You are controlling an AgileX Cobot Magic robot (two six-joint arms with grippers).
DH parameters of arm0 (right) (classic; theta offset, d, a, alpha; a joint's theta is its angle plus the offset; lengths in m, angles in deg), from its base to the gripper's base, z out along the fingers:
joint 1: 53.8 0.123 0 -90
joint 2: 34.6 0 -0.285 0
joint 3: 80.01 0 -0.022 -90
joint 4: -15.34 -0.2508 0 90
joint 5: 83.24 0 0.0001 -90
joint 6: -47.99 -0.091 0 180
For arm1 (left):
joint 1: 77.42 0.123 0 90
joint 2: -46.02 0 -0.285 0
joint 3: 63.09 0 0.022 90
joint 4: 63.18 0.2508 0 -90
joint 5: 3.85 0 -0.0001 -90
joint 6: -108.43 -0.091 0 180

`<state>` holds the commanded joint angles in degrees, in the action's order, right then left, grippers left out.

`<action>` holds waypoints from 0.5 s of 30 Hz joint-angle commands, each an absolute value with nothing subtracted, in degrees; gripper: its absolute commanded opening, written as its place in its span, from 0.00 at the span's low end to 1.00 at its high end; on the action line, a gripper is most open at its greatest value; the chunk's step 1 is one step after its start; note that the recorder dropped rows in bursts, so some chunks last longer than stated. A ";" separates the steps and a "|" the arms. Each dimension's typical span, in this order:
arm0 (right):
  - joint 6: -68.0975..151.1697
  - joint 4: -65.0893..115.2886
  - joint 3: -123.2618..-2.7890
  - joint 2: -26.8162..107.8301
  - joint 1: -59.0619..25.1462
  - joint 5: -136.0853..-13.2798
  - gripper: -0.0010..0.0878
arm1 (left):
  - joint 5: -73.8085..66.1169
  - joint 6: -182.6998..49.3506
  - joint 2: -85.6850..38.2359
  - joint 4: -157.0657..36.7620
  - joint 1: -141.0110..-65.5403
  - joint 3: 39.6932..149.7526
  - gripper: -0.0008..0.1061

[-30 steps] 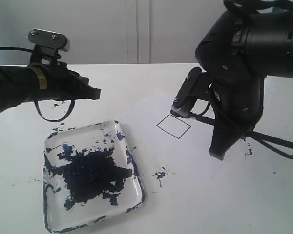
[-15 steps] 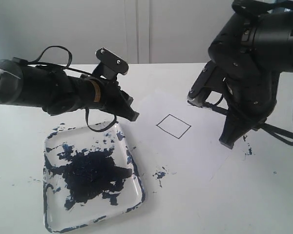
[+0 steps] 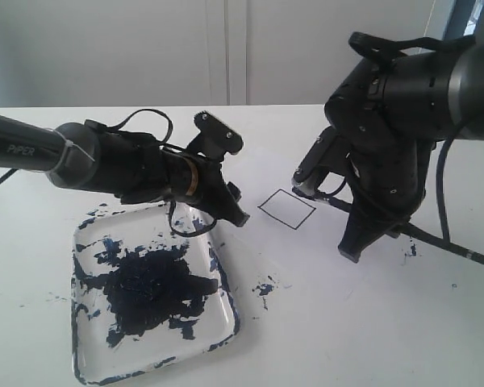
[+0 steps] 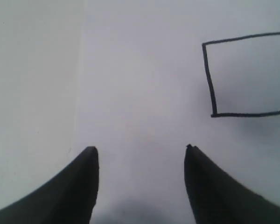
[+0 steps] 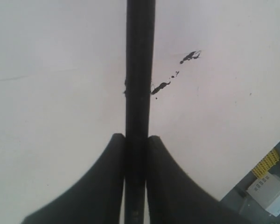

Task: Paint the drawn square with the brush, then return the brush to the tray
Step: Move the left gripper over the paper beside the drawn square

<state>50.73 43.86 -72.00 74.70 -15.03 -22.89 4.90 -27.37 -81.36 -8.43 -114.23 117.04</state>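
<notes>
My left claw point(image 4: 140, 149) is hanging open, fingers apart, nothing sitting between them. It's hovering just past the far right corner of the tray point(image 3: 226, 290), over the white paper point(image 3: 306, 254). The drawn square point(image 3: 286, 209) is lying just beside the tips, toward my right side, not touching. In the left wrist view, two of its corners and parts of three edges are showing ahead of the fingers and off to one side. The square is looking blank inside.

My right claw point(image 5: 136, 137) is clamping the brush point(image 5: 140, 70). Both fingers are pressing against the black handle, which is running straight out past the tips over a white surface. Small dark paint specks point(image 5: 189, 57) are lying just beside the handle. The bristle end isn't showing, so I can't tell where it's pointing.

In the exterior view the right claw is pointing down at the table, across the square from the left claw, near the square but apart from it. The square is sitting between the two claws.

The brush is riding in my right claw, well apart from the tray. The tray is sitting below my left arm, a big blue-black blotch point(image 3: 149, 294) filling its middle.
</notes>
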 joint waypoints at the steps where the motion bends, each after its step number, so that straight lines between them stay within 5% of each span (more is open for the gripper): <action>1: 50.73 43.86 -72.00 74.70 -15.03 -23.65 0.01 | 5.43 -27.37 -81.73 -8.15 -114.23 117.04 0.54; 15: 51.88 44.06 -72.86 76.32 -15.03 -24.69 0.01 | 6.45 -10.62 -85.43 8.48 -114.23 117.96 0.49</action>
<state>51.88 44.06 -72.86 76.32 -15.03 -24.69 6.45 -10.62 -85.43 8.48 -114.23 117.96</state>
